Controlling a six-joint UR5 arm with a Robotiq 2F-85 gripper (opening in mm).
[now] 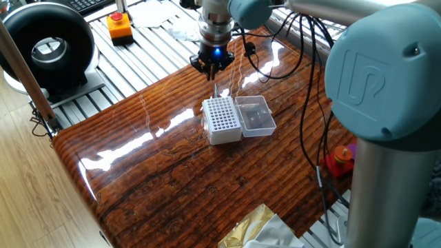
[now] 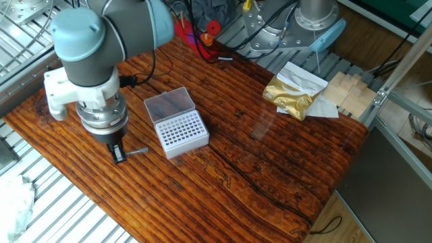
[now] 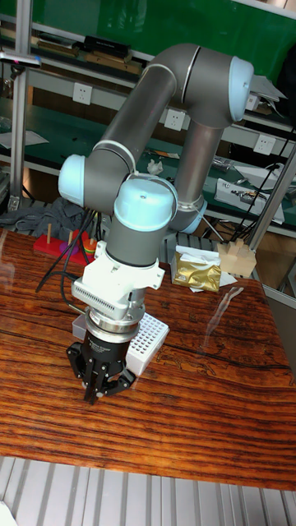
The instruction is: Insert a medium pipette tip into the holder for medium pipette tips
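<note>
The holder for medium pipette tips (image 1: 222,117) (image 2: 181,131) (image 3: 148,337) is a white box with a grid of holes. It stands mid-table, its clear lid (image 1: 253,114) (image 2: 169,104) folded open beside it. The medium pipette tip (image 2: 139,151) (image 1: 216,89) lies flat on the wood, just off the holder's side. My gripper (image 2: 119,156) (image 1: 212,71) (image 3: 93,397) points straight down at the tip's far end, fingers drawn together. The tip's end is clear of the fingertips; it is not pinched.
A gold foil packet (image 2: 291,93) (image 3: 197,271) lies at the far side of the table, with a red stand (image 2: 192,34) (image 3: 57,244) by the cables. An orange button box (image 1: 119,26) and a black round device (image 1: 45,45) sit on the metal slats beyond the table edge.
</note>
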